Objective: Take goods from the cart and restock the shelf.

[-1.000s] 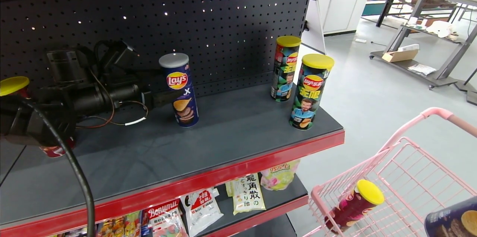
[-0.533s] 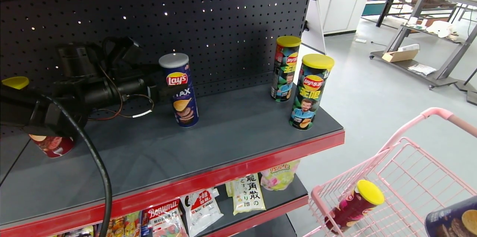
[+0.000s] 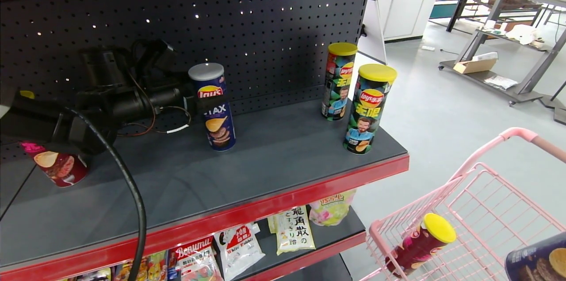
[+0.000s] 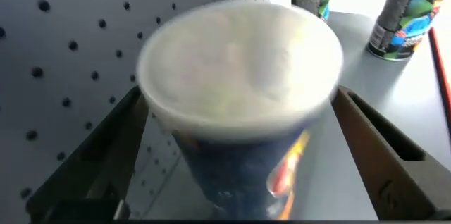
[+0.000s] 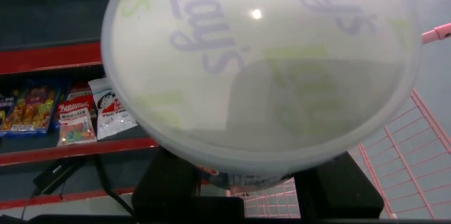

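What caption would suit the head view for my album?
Left gripper straddling a blue chip can on the shelf, two yellow-lidded cans nearby, pink cart alongside.

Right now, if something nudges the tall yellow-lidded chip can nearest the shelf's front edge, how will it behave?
The yellow-lidded can stands tall on a narrow base, so it would likely tip rather than slide. Being round, it would probably roll once down, and the red front edge of the shelf is close, so it might go over. As a chip can, it is probably light.
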Tool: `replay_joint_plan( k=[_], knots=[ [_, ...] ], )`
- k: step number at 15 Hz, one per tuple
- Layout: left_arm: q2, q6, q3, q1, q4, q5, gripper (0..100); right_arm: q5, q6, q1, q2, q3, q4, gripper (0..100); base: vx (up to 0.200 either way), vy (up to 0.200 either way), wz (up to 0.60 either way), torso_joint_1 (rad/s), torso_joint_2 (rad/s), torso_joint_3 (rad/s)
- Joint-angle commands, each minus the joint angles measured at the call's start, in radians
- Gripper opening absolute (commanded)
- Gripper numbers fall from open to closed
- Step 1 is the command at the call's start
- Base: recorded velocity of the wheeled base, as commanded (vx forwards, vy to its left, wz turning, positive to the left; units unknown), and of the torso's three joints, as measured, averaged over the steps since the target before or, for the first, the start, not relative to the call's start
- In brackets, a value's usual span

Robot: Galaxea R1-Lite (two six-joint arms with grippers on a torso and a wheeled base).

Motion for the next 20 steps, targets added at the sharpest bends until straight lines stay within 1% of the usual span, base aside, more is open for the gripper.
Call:
replay_joint_plan(
  k=[1, 5, 6, 12, 13, 14, 15, 16, 17, 18, 19, 20],
  knots=[
    [0.021, 0.000, -0.027, 0.000, 0.000, 0.000, 100, 0.000, 0.000, 0.001, -0.001, -0.003, 0.001, 0, 0.000, 0.000, 0.00, 0.000, 0.00, 0.000],
    [0.030, 0.000, -0.032, -0.020, -0.002, -0.003, 100, 0.000, 0.000, 0.001, -0.001, -0.007, 0.001, 0, 0.000, 0.000, 0.00, 0.000, 0.00, 0.000],
    [0.030, 0.002, -0.032, -0.022, -0.002, -0.003, 0, 0.000, 0.000, 0.001, -0.001, -0.007, 0.001, 0, 0.000, 0.000, 0.00, 0.000, 0.00, 0.000],
    [0.026, 0.000, -0.021, -0.037, 0.000, 0.001, 0, 0.000, 0.000, 0.001, 0.001, -0.005, 0.003, 0, 0.000, 0.000, 0.00, 0.000, 0.00, 0.000],
    [0.004, -0.006, -0.007, -0.037, 0.001, 0.000, 0, 0.000, 0.000, 0.001, 0.001, -0.005, 0.004, 0, 0.000, 0.000, 0.00, 0.000, 0.00, 0.000],
    [-0.049, -0.075, 0.039, -0.037, 0.001, 0.001, 0, 0.000, 0.000, 0.001, 0.001, -0.005, 0.003, 0, 0.000, 0.000, 0.00, 0.000, 0.00, 0.000],
    [-0.091, -0.133, 0.075, -0.037, 0.000, 0.006, 0, 0.000, 0.000, 0.001, 0.001, -0.005, 0.003, 0, 0.000, 0.000, 0.00, 0.000, 0.00, 0.000],
    [-0.155, -0.190, 0.138, -0.037, -0.003, 0.017, 0, 0.000, 0.000, 0.001, 0.001, -0.005, 0.004, 0, 0.000, 0.000, 0.00, 0.000, 0.00, 0.000],
    [-0.206, -0.195, 0.193, -0.037, -0.006, 0.018, 0, 0.000, 0.000, 0.001, 0.001, -0.005, 0.004, 0, 0.000, 0.000, 0.00, 0.000, 0.00, 0.000],
    [-0.229, -0.196, 0.220, -0.037, -0.006, 0.017, 0, 0.000, 0.000, 0.001, 0.001, -0.005, 0.004, 0, 0.000, 0.000, 0.00, 0.000, 0.00, 0.000],
    [-0.278, -0.198, 0.282, -0.037, -0.008, 0.012, 0, 0.000, 0.000, 0.001, 0.001, -0.003, 0.004, 0, 0.000, 0.000, 0.00, 0.000, 0.00, 0.000],
    [-0.329, -0.190, 0.370, -0.037, -0.011, 0.015, 0, 0.000, 0.000, 0.001, 0.002, -0.003, 0.003, 0, 0.000, 0.000, 0.00, 0.000, 0.00, 0.000]
  ],
)
